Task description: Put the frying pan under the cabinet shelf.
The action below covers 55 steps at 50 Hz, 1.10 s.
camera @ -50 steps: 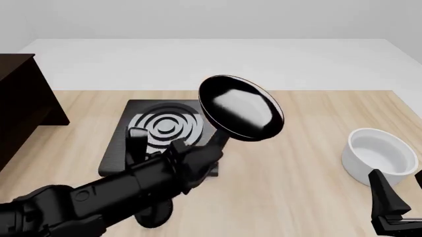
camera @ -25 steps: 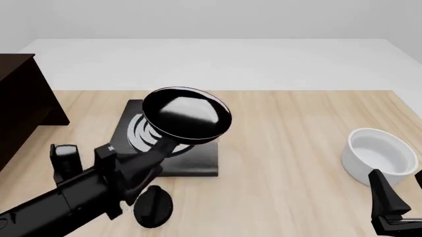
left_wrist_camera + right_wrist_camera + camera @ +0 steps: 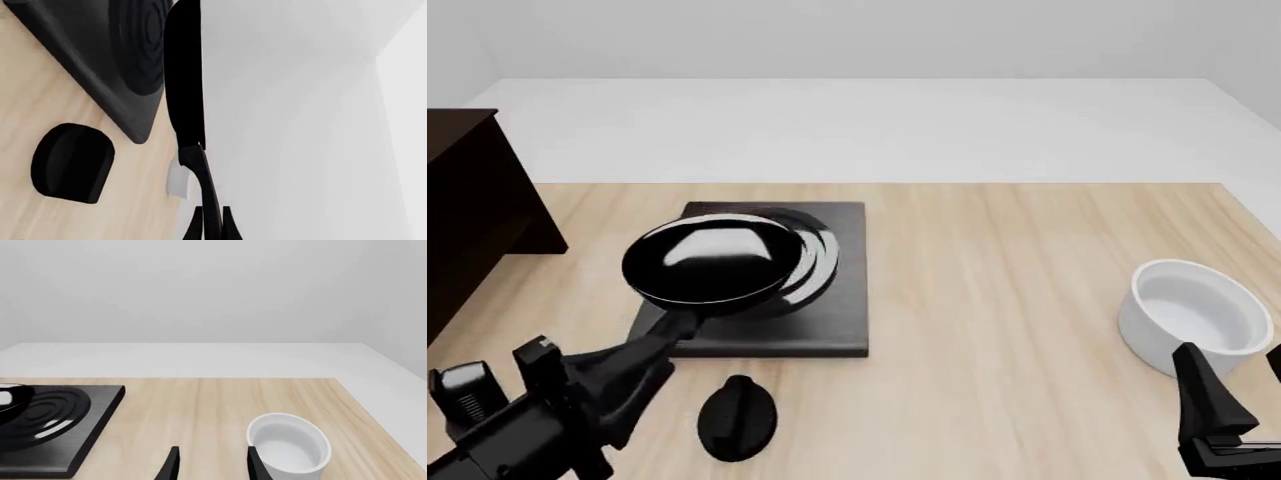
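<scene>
The frying pan [image 3: 711, 262] is a round black pan with its glossy inside facing the front camera. It is tilted above the left part of the black square plate [image 3: 814, 320]. My left gripper [image 3: 627, 365] is shut on its long handle at the lower left. In the left wrist view the frying pan [image 3: 183, 75] shows edge-on beyond my left gripper [image 3: 210, 227]. The dark brown cabinet [image 3: 481, 190] stands at the far left, partly cut off, and the underside of its shelf is hidden. My right gripper [image 3: 1241, 390] is open and empty near the table's front right.
A white deep bowl [image 3: 1198, 315] sits at the right, just beyond the right gripper [image 3: 212, 465]. A small black rounded object [image 3: 737, 418] lies on the table in front of the plate. Pale wood stretches between the plate and the bowl [image 3: 290, 447].
The left arm has drawn back toward the lower left. It carried the frying pan leftward and lower, from above the plate's right side to its left. The right arm has not moved.
</scene>
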### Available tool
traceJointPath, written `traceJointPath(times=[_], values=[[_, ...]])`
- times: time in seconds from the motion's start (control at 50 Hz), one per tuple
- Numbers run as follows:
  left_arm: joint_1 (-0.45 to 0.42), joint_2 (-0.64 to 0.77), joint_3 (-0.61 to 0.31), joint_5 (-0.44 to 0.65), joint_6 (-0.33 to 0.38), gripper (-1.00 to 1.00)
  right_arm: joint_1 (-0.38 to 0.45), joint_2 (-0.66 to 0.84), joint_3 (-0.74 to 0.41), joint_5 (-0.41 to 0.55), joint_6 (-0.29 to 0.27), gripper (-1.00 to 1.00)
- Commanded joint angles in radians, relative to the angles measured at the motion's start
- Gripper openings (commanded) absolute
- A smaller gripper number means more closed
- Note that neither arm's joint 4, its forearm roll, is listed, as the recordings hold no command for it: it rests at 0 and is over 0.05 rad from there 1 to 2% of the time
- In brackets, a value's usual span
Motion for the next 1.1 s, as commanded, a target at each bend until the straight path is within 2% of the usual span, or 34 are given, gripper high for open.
traceJointPath(times=[0.02,0.08,0.24,0.28,0.3,0.38,0.42,0.44,0.46,0.48,0.56,0.66,0.8,0.88,0.9,1.1], values=[[0.098,-0.112,0.041,0.005,-0.026,-1.0,0.0,0.0,0.0,0.0,0.0,1.0],[0.159,-0.162,0.04,0.045,-0.026,-1.0,0.0,0.0,0.0,0.0,0.0,1.0],[0.205,-0.22,0.043,0.094,-0.019,-1.0,0.0,0.0,0.0,0.0,0.0,1.0],[0.205,-0.225,0.057,0.082,-0.035,-1.0,0.0,0.0,0.0,0.0,0.0,1.0],[0.222,-0.24,0.044,0.105,-0.019,-1.0,0.0,0.0,0.0,0.0,0.0,1.0],[0.256,-0.284,0.059,0.133,-0.03,-1.0,0.0,0.0,0.0,0.0,0.0,1.0],[0.307,-0.316,0.055,0.192,-0.016,-1.0,0.0,0.0,0.0,0.0,0.0,1.0],[0.3,-0.324,0.066,0.19,-0.029,-1.0,0.0,0.0,0.0,0.0,0.001,1.0],[0.319,-0.341,0.056,0.227,-0.012,-1.0,0.0,0.0,0.0,0.0,0.0,1.0],[0.311,-0.348,0.076,0.216,-0.032,-1.0,0.0,0.001,0.0,0.0,0.0,1.0],[0.329,-0.355,0.084,0.225,-0.031,-1.0,0.0,0.0,0.0,0.0,0.0,1.0],[0.352,-0.392,0.072,0.292,-0.016,-1.0,0.0,0.001,0.0,0.0,0.0,1.0],[0.388,-0.439,0.088,0.302,-0.045,-1.0,0.0,0.0,0.0,0.0,0.0,1.0],[0.434,-0.457,0.067,0.338,-0.025,-1.0,0.0,0.0,0.0,0.0,0.0,1.0],[0.43,-0.466,0.081,0.333,-0.041,-1.0,0.0,0.0,0.0,0.0,0.0,1.0],[0.475,-0.493,0.096,0.347,-0.039,-1.0,0.0,0.0,0.0,0.0,0.0,1.0]])
